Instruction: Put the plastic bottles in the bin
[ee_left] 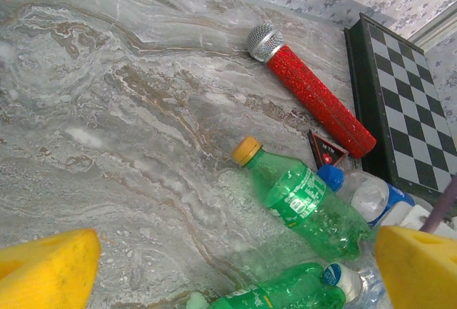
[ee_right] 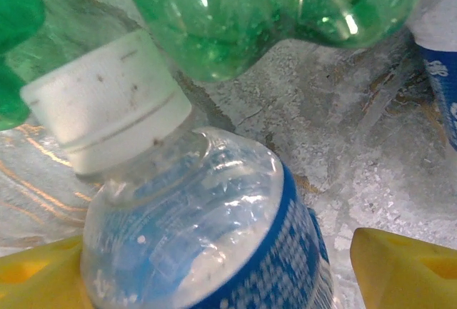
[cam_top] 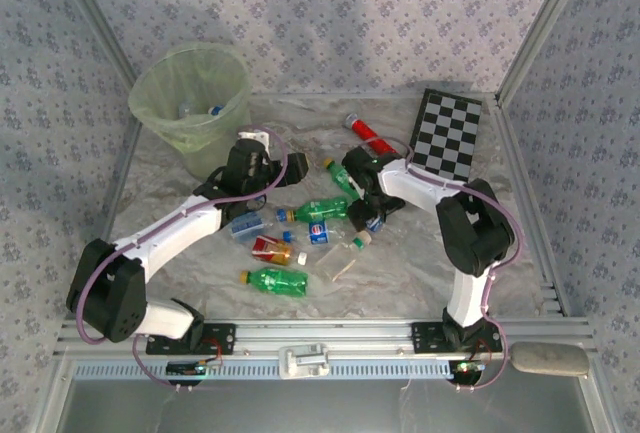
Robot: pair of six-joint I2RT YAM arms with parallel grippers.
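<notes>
A clear bottle with a white cap and blue label lies right between the fingers of the right gripper, its neck pointing ahead of the tips. One finger looks pressed against its shoulder and the other stands just clear of the label. So the jaws are around it but not clamped, as I read it.

Just ahead of the fingertips a green bottle lies across, almost touching the cap. The step in hand looks like the pick of this clear bottle.

The next move calls for closing squarely on the body without catching the green one. Then it must be lifted and carried to the bin, which stands well away, beyond the left arm, with a couple of bottles inside.

The left gripper is spread wide and holds nothing. An orange-capped green bottle lies just ahead of it on the table.
</notes>
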